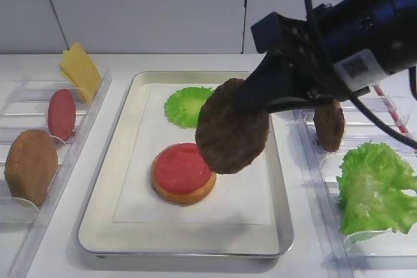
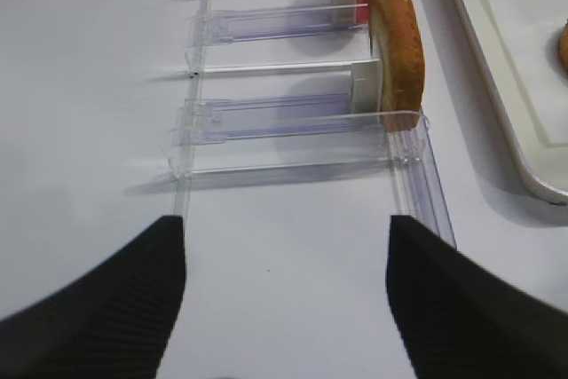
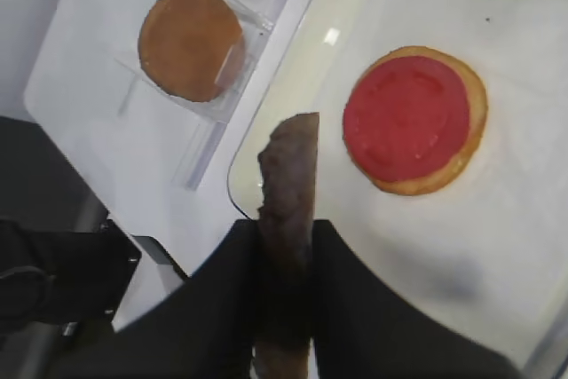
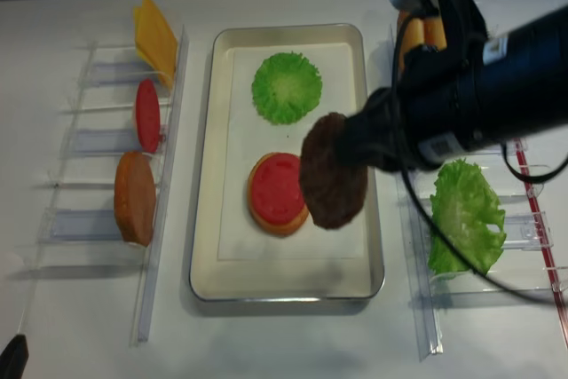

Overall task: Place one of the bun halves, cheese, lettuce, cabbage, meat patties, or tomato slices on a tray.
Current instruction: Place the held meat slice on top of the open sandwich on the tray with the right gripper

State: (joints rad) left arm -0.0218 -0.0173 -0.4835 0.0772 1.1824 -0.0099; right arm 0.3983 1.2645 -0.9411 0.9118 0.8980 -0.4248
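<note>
The right hand (image 3: 284,264) is clamped on a meat patty (image 1: 231,128), mid-frame above the tray (image 1: 195,242); the left hand's (image 2: 284,299) fingers stand apart, seemingly empty.

Exterior high: looks from the front at a slant down across the tray (image 1: 281,222), toward the back wall, fairly near.
Realsense: looks almost straight down from farther up, taking in the tray (image 4: 202,210) and both side racks.
Right wrist: looks down along its fingers (image 3: 373,308), close above the tray's (image 3: 238,175) near corner.
Left wrist: faces the left rack (image 2: 293,117), low and near.
Shared: all four views show the tray (image 2: 497,104).
</note>
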